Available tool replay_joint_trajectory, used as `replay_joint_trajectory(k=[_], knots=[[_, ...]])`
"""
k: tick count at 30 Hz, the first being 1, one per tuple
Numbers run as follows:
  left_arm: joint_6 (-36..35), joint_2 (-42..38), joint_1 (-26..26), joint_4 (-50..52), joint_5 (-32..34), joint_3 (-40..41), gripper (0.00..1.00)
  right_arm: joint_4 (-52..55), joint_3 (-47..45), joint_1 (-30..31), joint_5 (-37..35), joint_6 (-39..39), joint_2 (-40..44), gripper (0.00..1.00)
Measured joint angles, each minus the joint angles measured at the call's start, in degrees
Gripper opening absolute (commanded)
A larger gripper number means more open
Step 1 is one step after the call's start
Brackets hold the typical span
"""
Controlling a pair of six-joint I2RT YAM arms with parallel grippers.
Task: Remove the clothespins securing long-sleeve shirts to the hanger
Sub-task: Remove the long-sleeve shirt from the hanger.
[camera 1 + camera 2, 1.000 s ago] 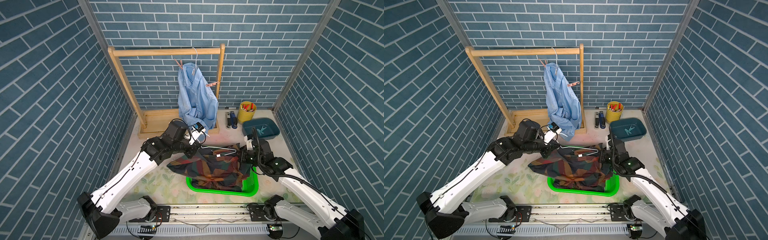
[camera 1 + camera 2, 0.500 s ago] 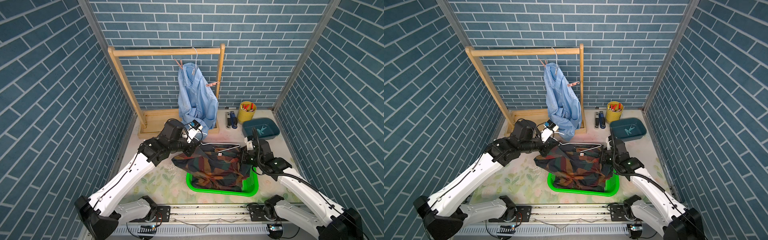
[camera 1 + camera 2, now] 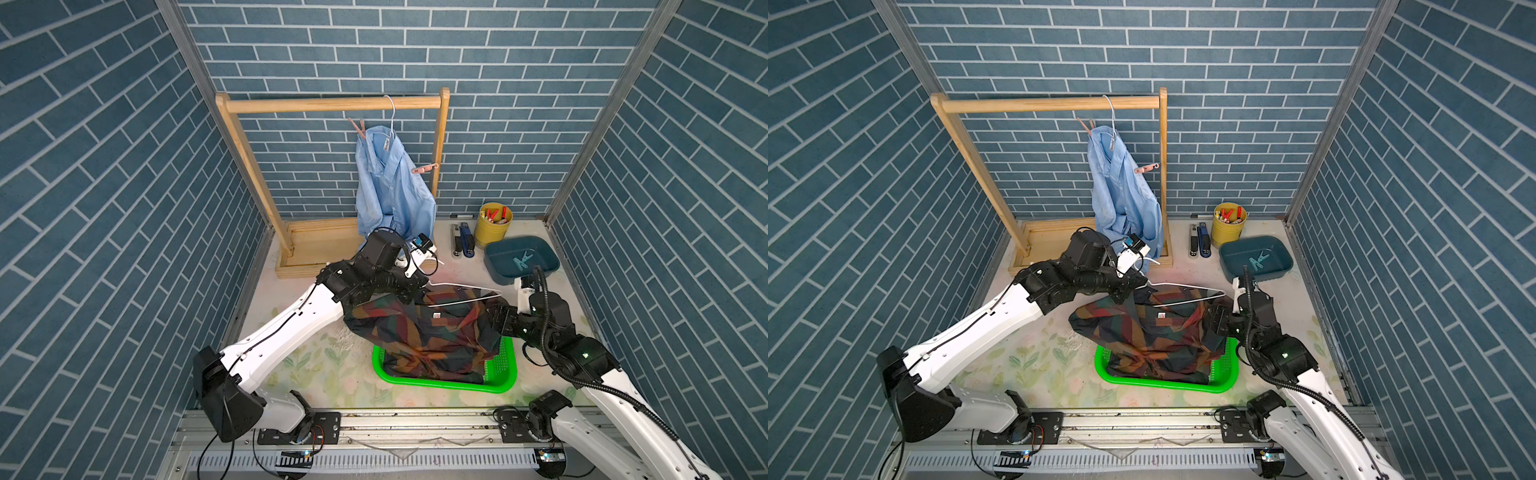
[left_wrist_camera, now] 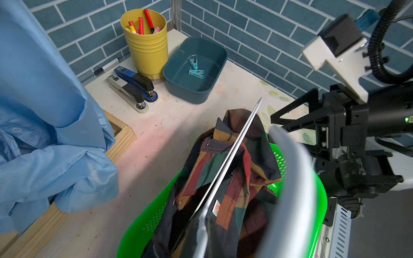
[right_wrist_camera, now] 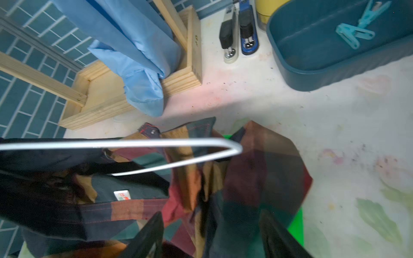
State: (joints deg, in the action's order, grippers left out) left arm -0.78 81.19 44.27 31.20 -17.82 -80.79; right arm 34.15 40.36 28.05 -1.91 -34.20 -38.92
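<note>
Table (image 3: 291, 365): pale top with a faded floral print, scuffed and stained. Wooden rack base (image 3: 316, 266) stands at the back. Beside it, two staplers (image 3: 462, 241) lie side by side, with a black marker (image 3: 462, 216) behind them along the wall. Yellow cup (image 3: 492, 226) stands just beside the staplers, and the teal tub (image 3: 503, 276) sits just in front of the cup. Green basket (image 3: 436, 384) rests near the front edge.
</note>
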Motion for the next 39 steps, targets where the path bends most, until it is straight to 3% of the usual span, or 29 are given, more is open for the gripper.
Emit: replay_joint_trajectory(k=[8, 15, 22, 28, 39], knots=[[-1.1, 5.6, 0.3, 0.7, -0.5, -6.4, 0.00, 6.2, 8.5, 0.0, -1.6, 2.9, 3.5, 0.62], [-4.8, 9.9, 0.3, 4.5, -4.1, -10.6, 0.00, 6.9, 14.5, 0.0, 7.3, 9.8, -0.3, 0.61], [-11.2, 13.1, 0.2, 9.2, -13.2, -16.1, 0.00, 6.1, 18.8, 0.4, 17.2, 17.0, -5.9, 0.56], [-14.9, 14.5, 0.2, 12.0, -19.4, -16.8, 0.00, 5.0, 18.9, 3.2, 20.0, 21.0, -10.2, 0.54], [-16.6, 15.1, 0.2, 13.4, -22.6, -16.8, 0.00, 0.1, 18.9, 6.7, 24.7, 22.7, -14.8, 0.45]])
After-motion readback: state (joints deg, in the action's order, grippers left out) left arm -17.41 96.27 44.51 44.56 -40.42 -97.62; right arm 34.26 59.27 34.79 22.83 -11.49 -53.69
